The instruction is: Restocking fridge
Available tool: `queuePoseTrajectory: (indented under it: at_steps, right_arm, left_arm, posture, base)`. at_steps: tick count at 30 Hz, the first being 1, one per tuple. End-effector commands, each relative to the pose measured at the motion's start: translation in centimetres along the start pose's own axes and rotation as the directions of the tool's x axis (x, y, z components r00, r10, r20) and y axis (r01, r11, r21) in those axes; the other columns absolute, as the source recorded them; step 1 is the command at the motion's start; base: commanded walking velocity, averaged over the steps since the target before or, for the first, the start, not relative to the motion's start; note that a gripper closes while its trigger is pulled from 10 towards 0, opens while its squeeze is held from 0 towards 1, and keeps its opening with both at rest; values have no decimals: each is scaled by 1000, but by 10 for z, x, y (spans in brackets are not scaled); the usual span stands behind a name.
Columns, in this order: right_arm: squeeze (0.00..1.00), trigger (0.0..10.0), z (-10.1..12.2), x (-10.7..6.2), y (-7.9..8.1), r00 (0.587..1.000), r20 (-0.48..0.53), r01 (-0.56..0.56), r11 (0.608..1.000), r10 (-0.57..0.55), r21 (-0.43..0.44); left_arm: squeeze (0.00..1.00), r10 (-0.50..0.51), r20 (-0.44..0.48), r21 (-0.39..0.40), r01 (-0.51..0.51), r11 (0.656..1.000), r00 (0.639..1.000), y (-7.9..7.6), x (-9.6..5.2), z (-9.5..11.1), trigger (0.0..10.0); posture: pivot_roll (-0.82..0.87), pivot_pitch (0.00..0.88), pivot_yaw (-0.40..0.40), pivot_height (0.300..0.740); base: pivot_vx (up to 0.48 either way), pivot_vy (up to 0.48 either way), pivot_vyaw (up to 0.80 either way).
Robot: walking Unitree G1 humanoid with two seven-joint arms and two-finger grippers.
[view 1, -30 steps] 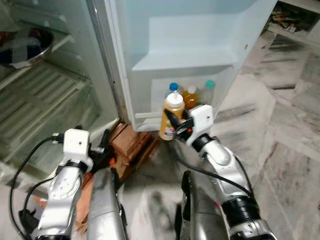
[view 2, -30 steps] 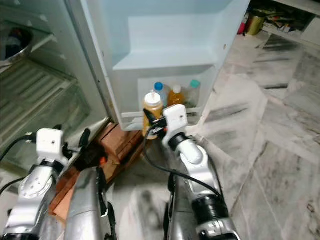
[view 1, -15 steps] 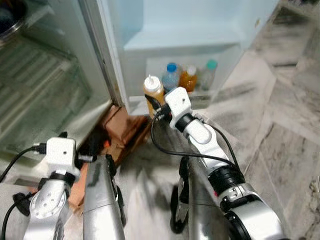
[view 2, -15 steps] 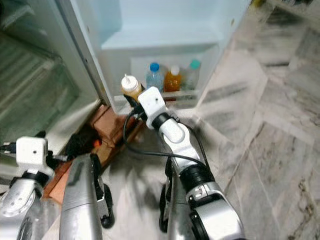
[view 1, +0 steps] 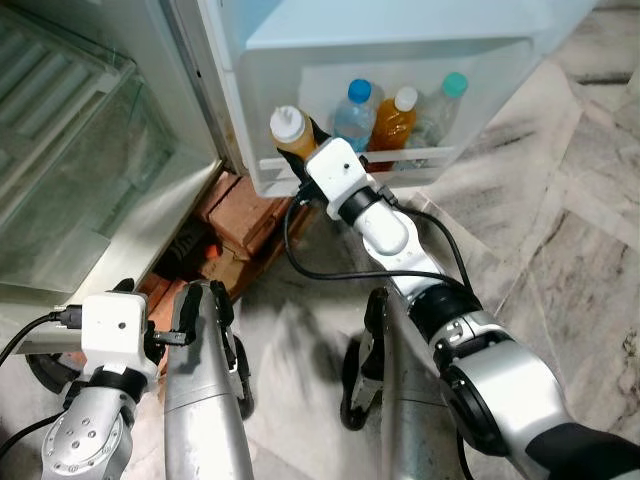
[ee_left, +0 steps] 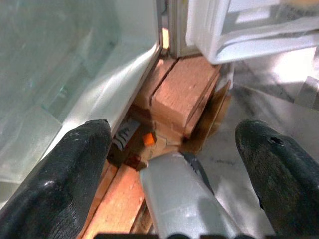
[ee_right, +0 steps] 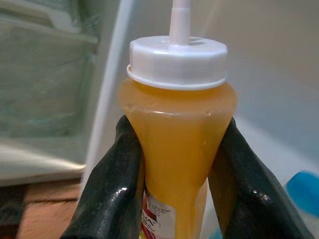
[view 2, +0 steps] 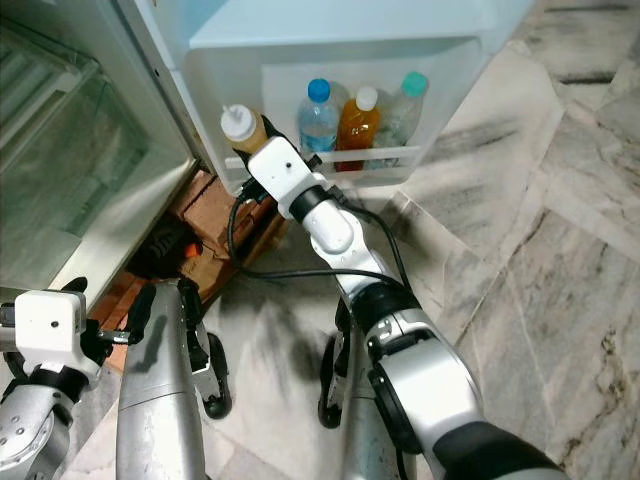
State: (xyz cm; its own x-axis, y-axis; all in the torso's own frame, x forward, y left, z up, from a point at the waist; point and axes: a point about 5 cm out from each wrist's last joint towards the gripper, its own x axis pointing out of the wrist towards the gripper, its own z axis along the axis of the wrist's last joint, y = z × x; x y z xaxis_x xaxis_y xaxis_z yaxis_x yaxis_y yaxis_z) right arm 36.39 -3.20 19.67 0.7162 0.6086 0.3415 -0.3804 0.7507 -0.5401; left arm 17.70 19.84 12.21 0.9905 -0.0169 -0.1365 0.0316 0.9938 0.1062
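Item: squeeze bottle (ee_right: pixel 177 144), held. Clear soft plastic, tapering from shoulder to body, full of orange-yellow sauce nearly to the neck; white screw cap with a slim upright nozzle; a printed label low on the body, too small to read.

Handling, as a judgement: near full, so moderately heavy for its size. The walls are likely pliable and will give under a hard pinch (enough to push sauce up the nozzle). Smooth plastic, probably a little slippery if chilled. Not fragile. Best taken on the upper body just under the shoulder, where the taper stops it sliding down; keep it upright.

Holder: right gripper (ee_right: pixel 174 164), its two black fingers (ee_right: pixel 112 184) clamped on either side of the bottle below the cap.

Location: at the left end of the lower door shelf (view 1: pixel 430 155) of the open fridge door, upright, its base hidden behind the gripper, so whether it rests on the shelf cannot be told.

Neighbours on that shelf: blue-capped bottle (view 1: pixel 353 110), orange juice bottle (view 1: pixel 393 120), green-capped bottle (view 1: pixel 445 100), standing close together in a row.

Idle: left gripper (ee_left: pixel 169 164), fingers spread wide and holding nothing, low by the bricks (ee_left: pixel 182 99) under the fridge cabinet.
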Motion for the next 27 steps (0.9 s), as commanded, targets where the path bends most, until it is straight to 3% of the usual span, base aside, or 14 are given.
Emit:
queuePoseTrajectory:
  at_steps: [1, 10, 19, 25, 27]
  right_arm:
    - [0, 10000, 12, 8, -2, 997, 78, 16, 997, -10, -78]
    - [0, 10000, 13, 14, 1, 997, 79, 6, 981, 10, -195]
    - [0, 10000, 7, 19, 6, 999, 5, 33, 975, -32, -219]
    - [0, 10000, 11, 24, 5, 999, 14, 51, 977, -49, -206]
    - [0, 10000, 8, 25, 3, 996, -35, 80, 987, -86, -142]
  left_arm:
    - [0, 11, -47, -3, -11, 1000, 999, 1, -11, -4, 10000]
    - [0, 9, -83, 3, -9, 1000, 996, 0, -27, 1, 10000]
    - [0, 24, -82, 55, -19, 998, 996, 4, -35, 10, 10000]
    - [0, 24, -99, 57, -18, 998, 995, 4, -41, 9, 10000]
    - [0, 22, -106, 55, -17, 998, 994, 4, -42, 9, 10000]
  posture:
    - [197, 519, -82, 531]
    - [231, 549, -68, 531]
    - [262, 570, -61, 531]
    - [263, 580, -68, 531]
    - [260, 583, -76, 531]
  base:
    - [0, 0, 0]
    - [0, 0, 0]
    - [0, 0, 0]
    - [0, 0, 0]
    - [0, 0, 0]
